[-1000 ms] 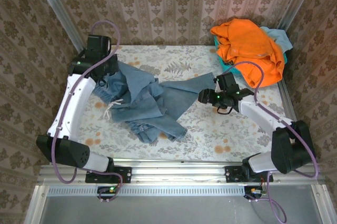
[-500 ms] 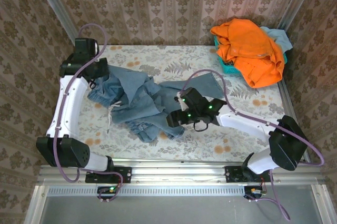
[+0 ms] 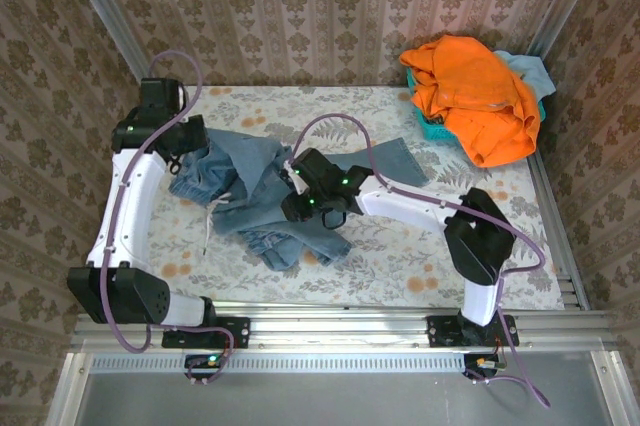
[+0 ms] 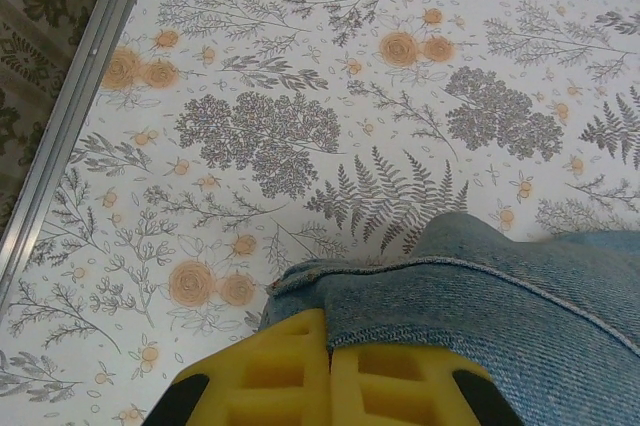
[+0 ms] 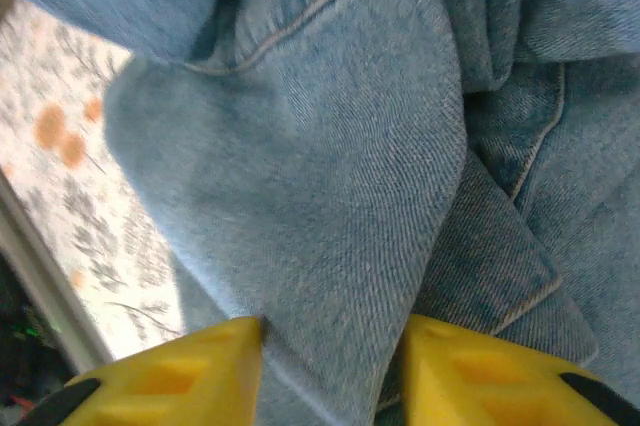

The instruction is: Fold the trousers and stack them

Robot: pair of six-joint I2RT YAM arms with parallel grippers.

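The desk [image 3: 450, 256] carries the trousers [image 3: 260, 181], crumpled left of centre; long axis crosswise, waist toward the left edge, one leg pointing right; left end effector [image 4: 328, 331] clenched on a stitched edge; right end effector [image 5: 330, 331] straddles a fold, grip unclear.

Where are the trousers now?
Seen from above, the trousers lie crumpled left of table centre, left gripper at their left end, right gripper over their middle.
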